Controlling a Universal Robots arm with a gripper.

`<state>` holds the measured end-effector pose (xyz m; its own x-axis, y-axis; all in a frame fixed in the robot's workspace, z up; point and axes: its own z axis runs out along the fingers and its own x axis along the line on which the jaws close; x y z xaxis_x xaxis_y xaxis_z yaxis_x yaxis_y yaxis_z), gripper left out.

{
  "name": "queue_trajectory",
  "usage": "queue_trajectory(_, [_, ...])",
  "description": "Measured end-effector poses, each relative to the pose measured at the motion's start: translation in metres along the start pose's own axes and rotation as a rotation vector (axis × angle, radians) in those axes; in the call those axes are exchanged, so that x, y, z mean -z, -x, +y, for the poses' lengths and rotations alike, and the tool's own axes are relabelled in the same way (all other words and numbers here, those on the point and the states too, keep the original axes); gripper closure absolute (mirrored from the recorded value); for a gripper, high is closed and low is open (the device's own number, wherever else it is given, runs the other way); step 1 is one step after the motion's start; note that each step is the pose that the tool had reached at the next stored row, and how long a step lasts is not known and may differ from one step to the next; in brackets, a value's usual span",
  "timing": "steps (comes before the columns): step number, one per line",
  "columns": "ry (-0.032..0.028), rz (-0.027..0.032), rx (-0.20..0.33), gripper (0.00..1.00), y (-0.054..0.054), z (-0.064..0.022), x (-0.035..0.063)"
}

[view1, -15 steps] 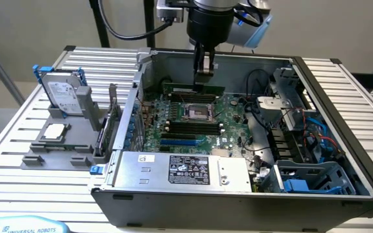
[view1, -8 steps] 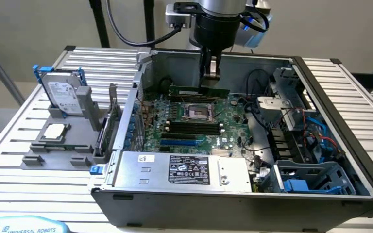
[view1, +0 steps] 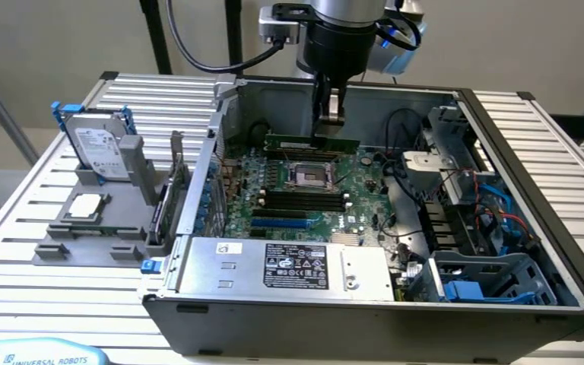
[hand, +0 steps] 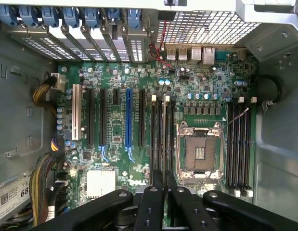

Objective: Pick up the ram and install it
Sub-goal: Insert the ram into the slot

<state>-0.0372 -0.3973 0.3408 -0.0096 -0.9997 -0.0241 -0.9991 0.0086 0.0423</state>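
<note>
Exterior view: ram (view1: 290,141) pinched in the gripper (view1: 331,125) beyond the socket (view1: 307,176)

Nearest the camera, a grey power supply (view1: 282,266) sits against the front wall of the open case (view1: 373,323). Behind it lies the green motherboard (view1: 358,190), first a bank of black memory slots (view1: 297,199), then the socket. Just past the socket the ram stands on its long edge, low over the board; whether it is seated I cannot tell. The gripper hangs straight above its middle, fingers (hand: 151,202) nearly together, clamped on the thin stick. Off to the exterior view's left, outside the case, stands a hard drive (view1: 103,144).
</note>
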Motion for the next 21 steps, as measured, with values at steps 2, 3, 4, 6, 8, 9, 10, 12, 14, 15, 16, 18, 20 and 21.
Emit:
queue_trajectory(2, [0.0, 0.0001, 0.0, 0.87, 0.0, 0.0, 0.0])
queue_trajectory(3, [0.0, 0.0001, 0.0, 0.87, 0.0, 0.0, 0.0])
queue_trajectory(4, [0.0, 0.0, 0.0, 0.87, 0.0, 0.0, 0.0])
queue_trajectory(6, [0.0, 0.0001, 0.0, 0.87, 0.0, 0.0, -0.0001])
queue_trajectory(8, [-0.0002, -0.0002, 0.0, 0.87, 0.0, -0.0001, -0.0028])
queue_trajectory(9, [-0.0002, -0.0001, -0.001, 0.87, 0.0, -0.0002, -0.0045])
queue_trajectory(10, [-0.0002, -0.0001, -0.002, 0.87, 0.0, -0.0003, -0.0063])
queue_trajectory(12, [-0.0003, -0.0002, -0.006, 0.87, 0.0, -0.0004, -0.01])
queue_trajectory(14, [-0.0003, -0.0003, -0.008, 0.87, 0.001, -0.0006, -0.0136])
queue_trajectory(15, [-0.0003, -0.0005, -0.009, 0.87, 0.001, -0.0007, -0.0154])
queue_trajectory(16, [-0.0003, -0.0004, -0.009, 0.87, 0.001, -0.0007, -0.0172])
queue_trajectory(18, [-0.0003, -0.0003, -0.009, 0.87, 0.002, -0.0009, -0.0209])
queue_trajectory(20, [-0.0004, -0.0005, -0.009, 0.87, 0.003, -0.001, -0.0246])
queue_trajectory(21, [-0.0004, -0.0004, -0.009, 0.87, 0.003, -0.0011, -0.0264])
